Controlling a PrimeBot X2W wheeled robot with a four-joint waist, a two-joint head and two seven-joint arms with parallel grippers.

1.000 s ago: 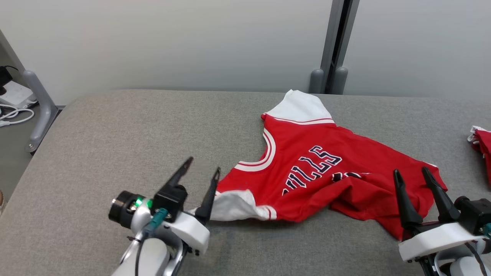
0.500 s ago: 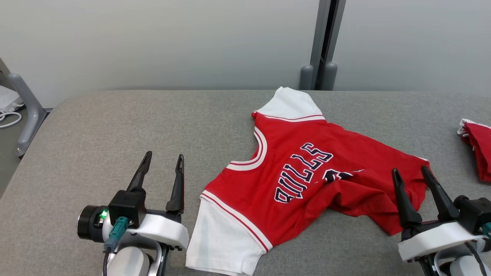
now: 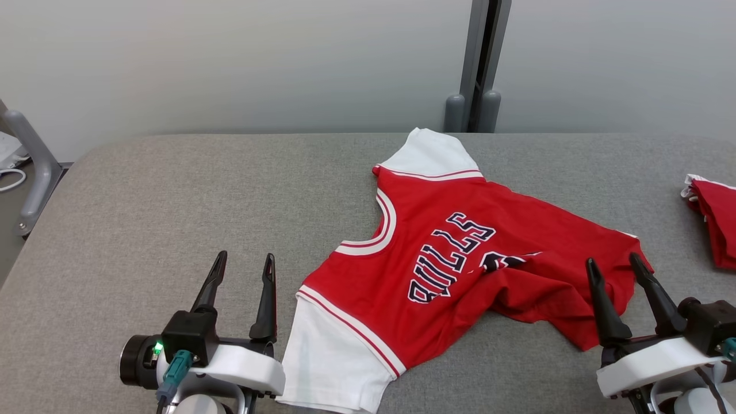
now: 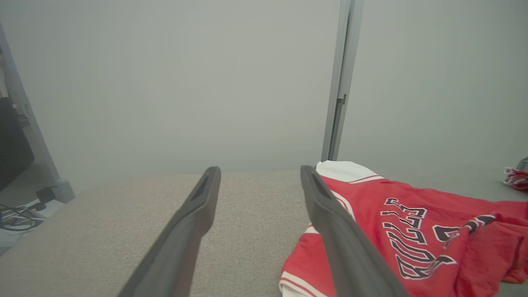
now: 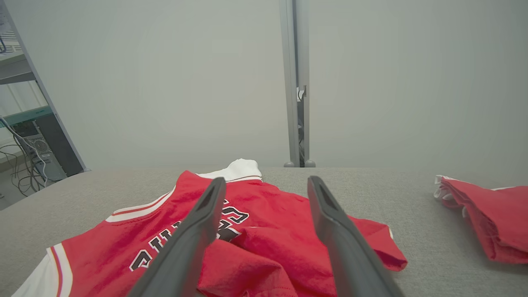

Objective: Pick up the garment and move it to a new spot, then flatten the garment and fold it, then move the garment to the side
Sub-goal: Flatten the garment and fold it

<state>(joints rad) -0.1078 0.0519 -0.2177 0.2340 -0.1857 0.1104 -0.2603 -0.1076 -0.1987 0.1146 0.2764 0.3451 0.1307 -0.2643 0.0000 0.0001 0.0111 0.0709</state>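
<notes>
The garment (image 3: 460,241) is a red jersey with white sleeves and dark "BULLS" lettering. It lies on the grey table (image 3: 172,195), right of centre, neck toward the left. Its near white sleeve (image 3: 328,356) is spread flat by the front edge, and its right part is rumpled and folded over. My left gripper (image 3: 244,257) stands open just left of that sleeve, holding nothing. My right gripper (image 3: 612,260) is open over the jersey's hem end, with nothing between its fingers. The left wrist view shows the left gripper (image 4: 260,169) beside the garment (image 4: 412,214). The right wrist view shows the right gripper (image 5: 267,179) above the garment (image 5: 268,231).
A second red garment (image 3: 716,218) lies bunched at the table's right edge, also seen as a red pile (image 5: 491,218) in the right wrist view. A grey post (image 3: 474,63) stands against the wall behind. A metal frame leg (image 3: 31,167) and cables are off the table's left end.
The near white sleeve went from bunched to spread flat toward the front edge. My left gripper drew back left and nearer, away from it. The camera shifted slightly. The right gripper stayed put.
</notes>
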